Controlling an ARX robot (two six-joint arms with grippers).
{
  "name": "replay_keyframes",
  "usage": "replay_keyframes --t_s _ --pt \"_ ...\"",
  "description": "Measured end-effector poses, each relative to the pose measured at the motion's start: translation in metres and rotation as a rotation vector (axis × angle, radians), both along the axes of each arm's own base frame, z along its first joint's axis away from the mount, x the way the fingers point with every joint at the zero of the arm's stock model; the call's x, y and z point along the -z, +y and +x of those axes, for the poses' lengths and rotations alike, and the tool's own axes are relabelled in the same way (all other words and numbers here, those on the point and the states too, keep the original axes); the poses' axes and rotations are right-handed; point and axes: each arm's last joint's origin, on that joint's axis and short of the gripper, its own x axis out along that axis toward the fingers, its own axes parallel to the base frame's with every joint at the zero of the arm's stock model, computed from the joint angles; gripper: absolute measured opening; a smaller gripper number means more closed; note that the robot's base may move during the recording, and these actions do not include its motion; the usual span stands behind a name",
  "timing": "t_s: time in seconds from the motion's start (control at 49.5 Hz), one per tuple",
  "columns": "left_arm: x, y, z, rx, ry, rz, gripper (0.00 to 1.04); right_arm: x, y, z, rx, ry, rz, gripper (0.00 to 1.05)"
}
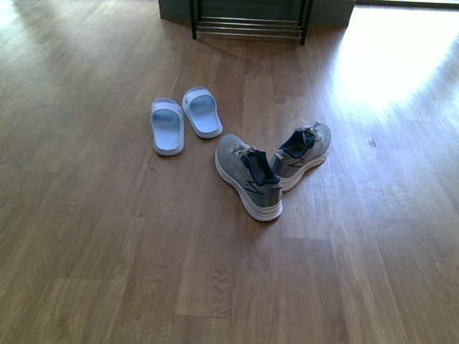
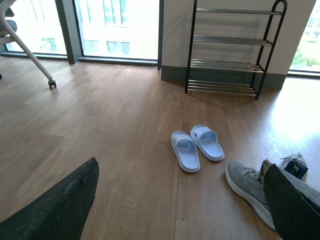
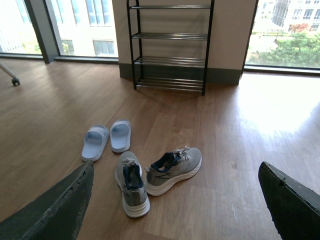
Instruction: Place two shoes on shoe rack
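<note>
The left hand (image 2: 180, 165) is wide open and holds nothing. On the wood floor (image 1: 86, 236), a pale blue slipper (image 1: 167, 127) lies just beside a second slipper (image 1: 202, 112). To their right, a grey shoe (image 1: 249, 175) sits heel to heel with a second grey shoe (image 1: 301, 154), touching or almost. The shoe rack (image 1: 247, 27) stands at the far edge by the wall, well apart from them all, with open floor between. The right hand (image 3: 176, 166) is wide open too and holds nothing.
</note>
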Motion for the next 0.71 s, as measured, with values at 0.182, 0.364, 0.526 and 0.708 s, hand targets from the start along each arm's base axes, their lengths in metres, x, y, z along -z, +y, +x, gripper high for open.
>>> replay_keyframes --t_s 0.182,0.364,0.526,0.708 --pt "0.0 0.0 0.0 0.0 0.0 0.0 0.95 0.0 0.0 0.0 0.0 0.0 0.0 0.96" --pt "0.0 0.0 0.0 0.0 0.0 0.0 0.95 0.0 0.0 0.0 0.0 0.0 0.0 0.95" --pt "0.0 0.0 0.0 0.0 0.0 0.0 0.95 0.0 0.0 0.0 0.0 0.0 0.0 0.96" --pt "0.0 0.0 0.0 0.0 0.0 0.0 0.95 0.0 0.0 0.0 0.0 0.0 0.0 0.96"
